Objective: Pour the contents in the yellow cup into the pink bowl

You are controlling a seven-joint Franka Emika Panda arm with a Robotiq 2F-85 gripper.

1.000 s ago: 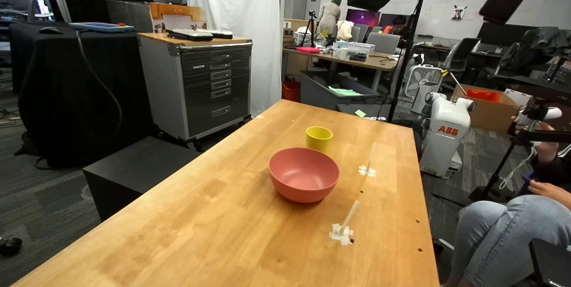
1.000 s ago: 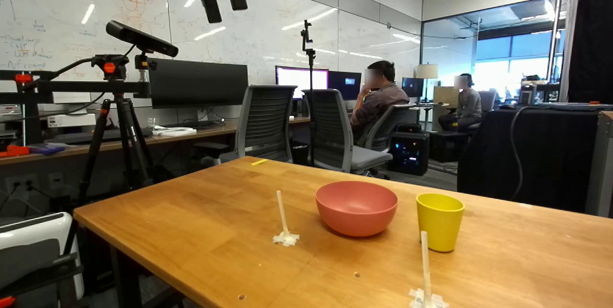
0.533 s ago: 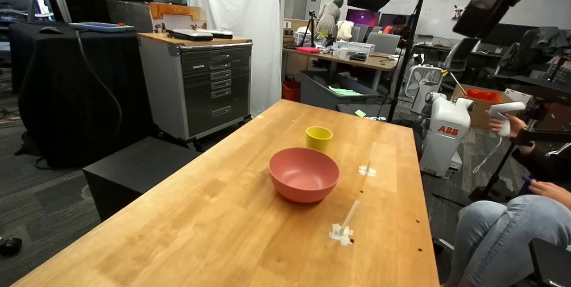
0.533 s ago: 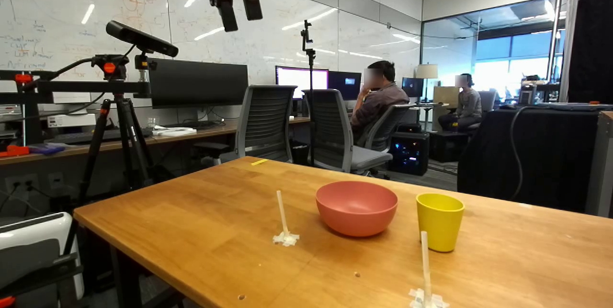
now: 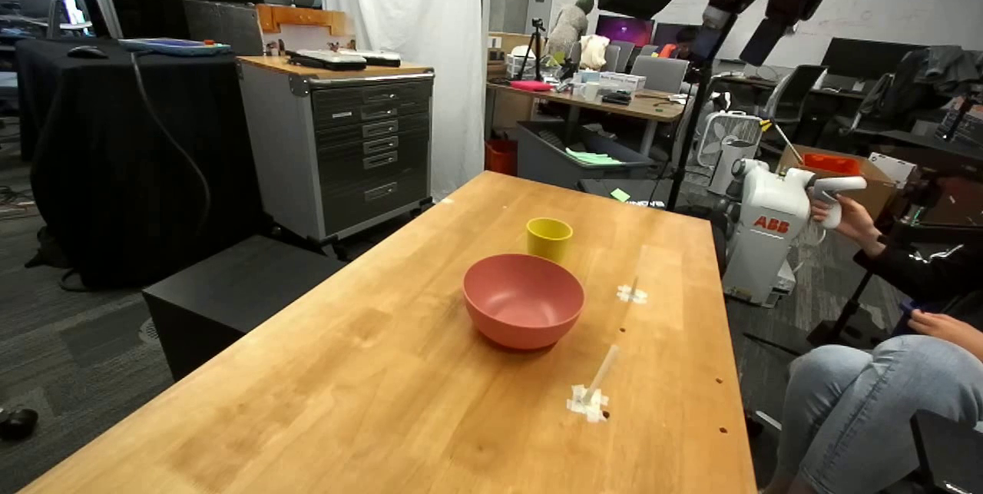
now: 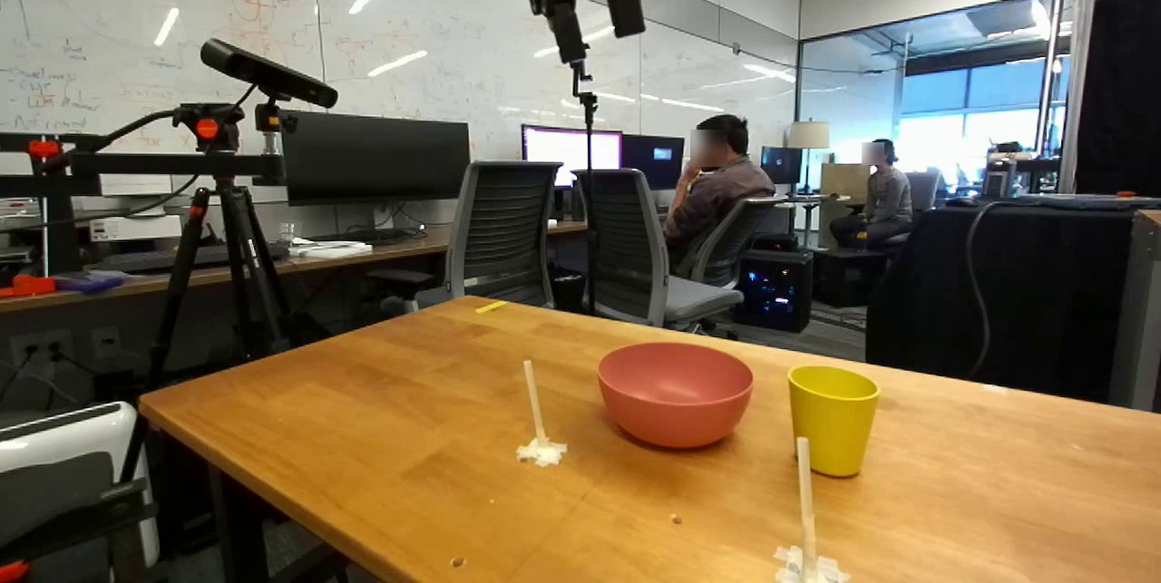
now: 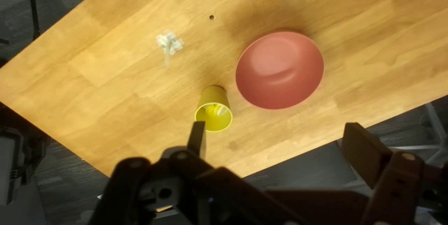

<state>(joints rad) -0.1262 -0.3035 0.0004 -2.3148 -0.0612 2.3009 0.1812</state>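
Two dark fingers (image 7: 365, 153) hang in the air, unclenched and wide apart. Beneath them, just past one fingertip in the wrist view, the yellow cup (image 7: 214, 95) stands upright with whitish and yellow pieces (image 7: 220, 110) inside, and beside it, past the gap between the fingers, sits the pink bowl (image 7: 280, 71). Farther off in that view, two white tape patches (image 7: 169, 43) lie on the bench (image 7: 105, 60).
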